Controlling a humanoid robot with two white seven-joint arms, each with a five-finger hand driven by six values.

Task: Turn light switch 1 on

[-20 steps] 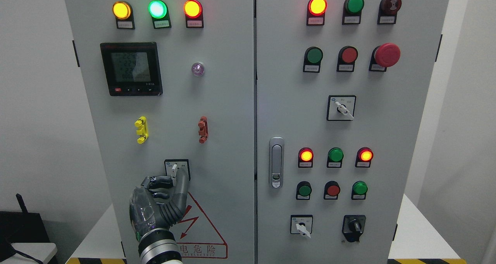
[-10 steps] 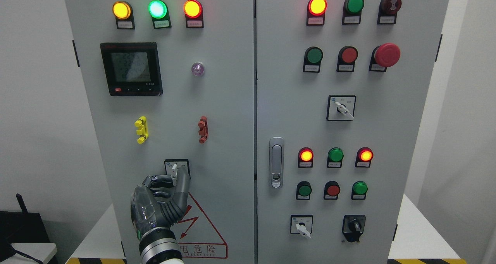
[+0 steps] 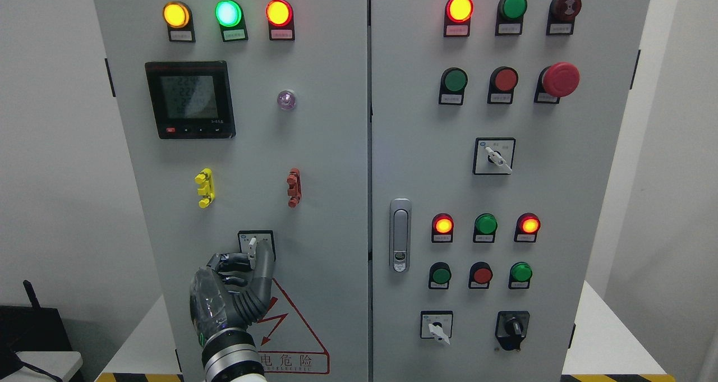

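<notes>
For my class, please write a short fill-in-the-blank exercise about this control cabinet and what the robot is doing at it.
1. The left robot hand is at the selector switch on the ____ cabinet door.
2. Among the three top lamps there, the middle lamp glows ____.
3. The big red mushroom button is on the ____ door.
4. The hazard triangle sits ____ that switch.

Answers: left; green; right; below
</notes>
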